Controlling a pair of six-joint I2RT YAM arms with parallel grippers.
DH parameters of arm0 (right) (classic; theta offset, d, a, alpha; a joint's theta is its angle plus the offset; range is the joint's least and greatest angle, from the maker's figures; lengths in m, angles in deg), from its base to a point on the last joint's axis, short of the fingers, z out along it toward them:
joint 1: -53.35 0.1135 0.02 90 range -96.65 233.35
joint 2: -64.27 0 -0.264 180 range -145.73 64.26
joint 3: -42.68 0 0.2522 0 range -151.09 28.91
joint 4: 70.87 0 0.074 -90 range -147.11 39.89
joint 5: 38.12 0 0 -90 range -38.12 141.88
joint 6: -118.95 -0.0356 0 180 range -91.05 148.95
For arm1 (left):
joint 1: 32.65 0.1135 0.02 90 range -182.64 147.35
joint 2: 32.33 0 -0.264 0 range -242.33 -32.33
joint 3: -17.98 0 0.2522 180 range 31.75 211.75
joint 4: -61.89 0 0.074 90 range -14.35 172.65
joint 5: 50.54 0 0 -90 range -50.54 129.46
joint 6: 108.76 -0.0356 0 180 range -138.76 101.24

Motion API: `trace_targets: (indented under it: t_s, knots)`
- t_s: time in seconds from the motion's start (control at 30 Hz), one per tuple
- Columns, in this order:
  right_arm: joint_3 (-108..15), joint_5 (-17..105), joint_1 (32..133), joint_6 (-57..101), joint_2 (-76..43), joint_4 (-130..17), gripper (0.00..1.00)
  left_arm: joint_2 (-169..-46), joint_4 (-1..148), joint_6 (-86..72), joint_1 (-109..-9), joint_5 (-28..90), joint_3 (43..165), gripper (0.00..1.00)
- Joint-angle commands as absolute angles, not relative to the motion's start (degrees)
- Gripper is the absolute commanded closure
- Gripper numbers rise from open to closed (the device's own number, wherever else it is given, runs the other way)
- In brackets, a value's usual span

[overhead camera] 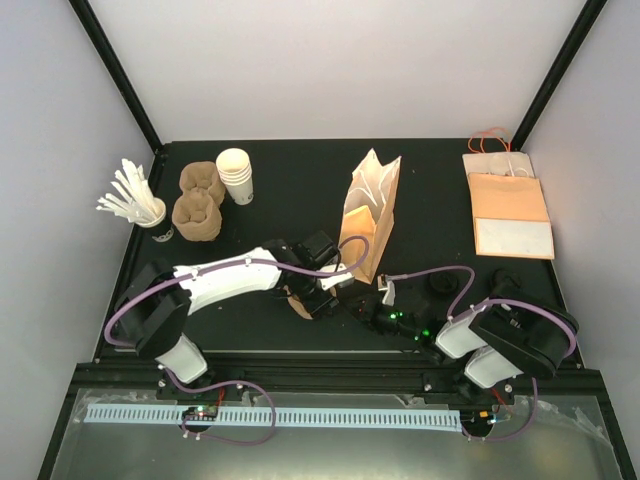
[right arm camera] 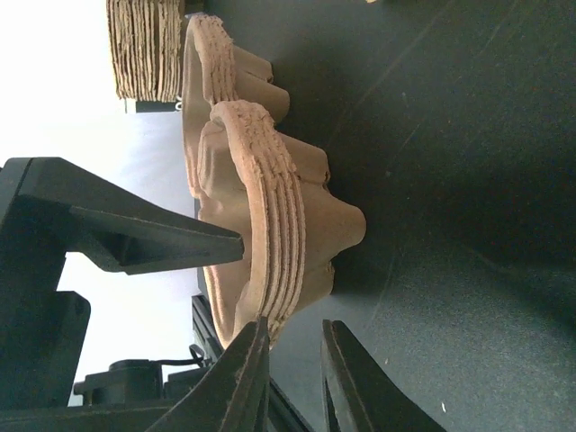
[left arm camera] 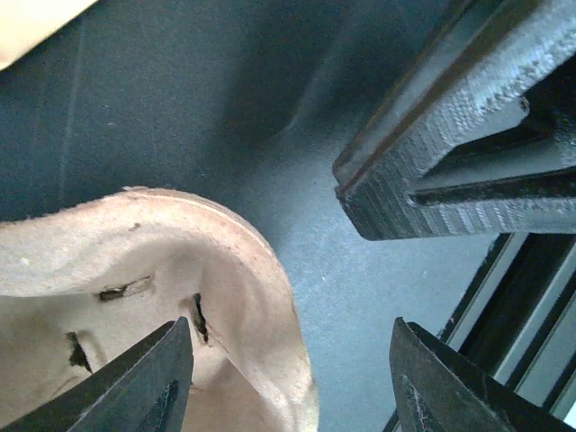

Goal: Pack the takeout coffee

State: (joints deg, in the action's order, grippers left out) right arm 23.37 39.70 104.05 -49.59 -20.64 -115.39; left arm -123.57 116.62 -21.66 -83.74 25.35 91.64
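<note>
Black table (overhead camera: 420,180): your left pincer (left arm camera: 290,342) is hovering apart above a pulp carrier (left arm camera: 135,243), right pincer (right arm camera: 295,331) barely parted beside it; probably about to grasp it, next closing the left pincer.

We get soft, even light from above in the top view: pale walls (overhead camera: 300,60) bright, black table (overhead camera: 430,200) matte with hardly any glare, shadows faint. Left wrist view looks bluish and soft, the close fingers (left arm camera: 135,387) blurry. Right wrist view blows out white on the left; the pulp tray (right arm camera: 270,207) is pretty sharp.
</note>
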Motion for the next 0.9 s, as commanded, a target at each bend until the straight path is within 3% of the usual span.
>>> trace_targets:
  t_s: [0.0, 0.13, 0.37, 0.43, 0.6, 0.87]
  knots:
    - [23.4, 41.4, 103.8, -49.4, -21.1, -116.7, 0.81, -125.6, 117.6, -22.9, -84.1, 28.4, 94.7, 0.37]
    - [23.1, 41.0, 103.7, -49.4, -21.9, -117.5, 0.81, -127.9, 117.6, -22.9, -84.1, 27.6, 95.8, 0.43]
    - [22.5, 39.8, 103.7, -49.3, -23.4, -118.3, 0.79, -128.4, 118.2, -23.2, -84.1, 25.5, 96.2, 0.7]
    - [22.5, 39.6, 103.7, -49.5, -24.1, -119.3, 0.79, -128.0, 118.6, -23.0, -84.1, 25.6, 96.5, 0.74]
    - [22.4, 38.7, 103.7, -49.6, -25.1, -121.2, 0.78, -125.1, 118.8, -22.5, -84.1, 23.6, 96.8, 0.75]
    - [22.4, 37.2, 103.7, -49.5, -23.7, -126.8, 0.64, -119.8, 117.0, -21.1, -82.0, 14.3, 95.7, 0.77]
